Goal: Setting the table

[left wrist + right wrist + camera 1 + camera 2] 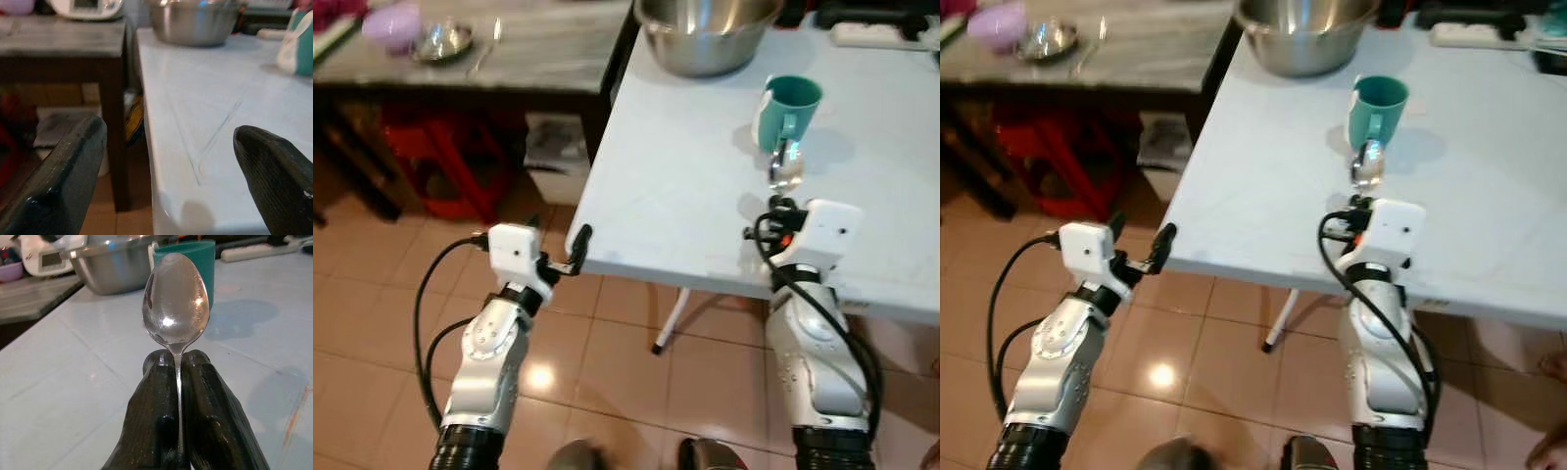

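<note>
Spoon in right gripper

Polished, mirror-bright metal on the spoon, pinched between matt black, finely ribbed fingers of the right gripper. Behind the spoon, smooth teal plastic-looking cup and brushed, softly gleaming steel bowl, both on a pale, smooth, faintly glossy table. Beside that table, dull grey-grained wooden counter; below, glossy reflective floor tiles.
</note>
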